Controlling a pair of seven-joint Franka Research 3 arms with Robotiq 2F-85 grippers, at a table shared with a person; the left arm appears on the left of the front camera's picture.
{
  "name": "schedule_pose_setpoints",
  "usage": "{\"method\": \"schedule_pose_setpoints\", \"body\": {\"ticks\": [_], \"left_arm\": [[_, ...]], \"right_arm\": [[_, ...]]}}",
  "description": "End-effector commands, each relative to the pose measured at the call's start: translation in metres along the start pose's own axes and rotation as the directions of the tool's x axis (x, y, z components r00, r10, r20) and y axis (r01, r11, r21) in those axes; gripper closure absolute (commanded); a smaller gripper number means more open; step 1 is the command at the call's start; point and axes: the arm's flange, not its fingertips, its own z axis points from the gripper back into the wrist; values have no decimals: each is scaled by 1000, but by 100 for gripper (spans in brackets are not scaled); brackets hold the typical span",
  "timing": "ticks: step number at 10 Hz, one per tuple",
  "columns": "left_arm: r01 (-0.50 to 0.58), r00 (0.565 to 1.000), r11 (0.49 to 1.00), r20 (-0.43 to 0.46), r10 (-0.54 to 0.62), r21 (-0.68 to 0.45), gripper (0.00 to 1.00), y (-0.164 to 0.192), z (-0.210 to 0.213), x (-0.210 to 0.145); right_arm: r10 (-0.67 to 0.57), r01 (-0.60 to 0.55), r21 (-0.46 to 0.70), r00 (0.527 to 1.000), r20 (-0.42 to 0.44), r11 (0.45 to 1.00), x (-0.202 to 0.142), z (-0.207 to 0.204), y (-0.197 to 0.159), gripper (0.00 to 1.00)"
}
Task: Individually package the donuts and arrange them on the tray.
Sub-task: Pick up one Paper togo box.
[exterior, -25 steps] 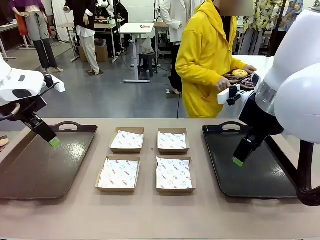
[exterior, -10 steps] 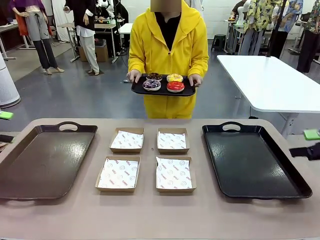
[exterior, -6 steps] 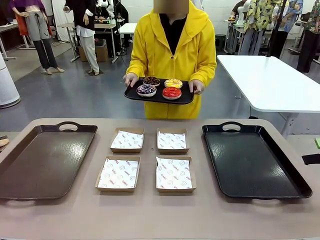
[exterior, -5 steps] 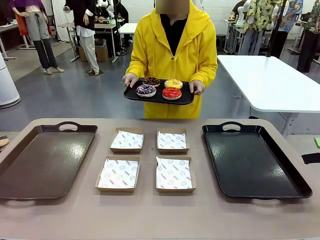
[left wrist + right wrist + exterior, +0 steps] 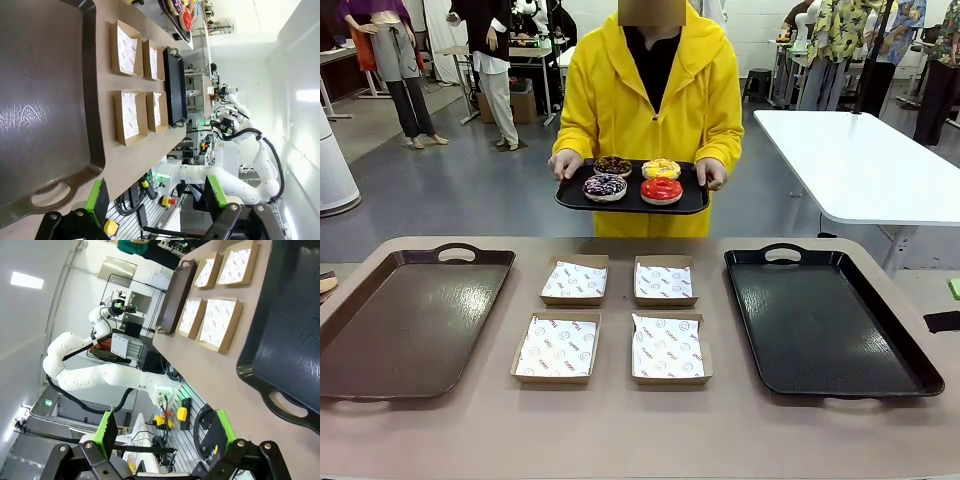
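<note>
Beyond the table's far edge a person in yellow holds a black serving tray (image 5: 630,204) with both hands. On it lie four donuts: chocolate with light brown bits, yellow with sprinkles (image 5: 661,167), chocolate with sprinkles (image 5: 605,186) and glossy red (image 5: 662,190). The red donut (image 5: 187,19) also peeks in at the top of the left wrist view. My left gripper (image 5: 156,197) is open and holds nothing, off the end of the brown tray (image 5: 40,100). My right gripper (image 5: 164,429) is open too, off the end of the black tray (image 5: 295,340).
Four paper-lined cardboard boxes (image 5: 558,347) (image 5: 666,346) (image 5: 574,279) (image 5: 665,281) sit in a square at mid-table. The brown tray (image 5: 410,320) lies on the left and the black tray (image 5: 825,320) on the right, both bare. A white table (image 5: 860,160) stands behind on the right.
Both arms have pulled back off the trays to the sides. The person turned round and stepped up to the far edge, bringing the donut tray lower and closer.
</note>
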Motion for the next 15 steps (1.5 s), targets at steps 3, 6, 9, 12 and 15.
{"method": "schedule_pose_setpoints", "body": {"ticks": [3,6,9,12,15], "left_arm": [[2,1000,1000,6,-2,-15,0,0,0,0],[2,1000,1000,6,-2,-15,0,0,0,0],[2,1000,1000,6,-2,-15,0,0,0,0],[2,1000,1000,6,-2,-15,0,0,0,0],[2,1000,1000,6,-2,-15,0,0,0,0]], "right_arm": [[12,-12,16,1000,3,1000,1,-1,1,0],[12,-12,16,1000,3,1000,1,-1,1,0],[12,-12,16,1000,3,1000,1,-1,1,0],[12,-12,16,1000,3,1000,1,-1,1,0],[12,-12,16,1000,3,1000,1,-1,1,0]]}}
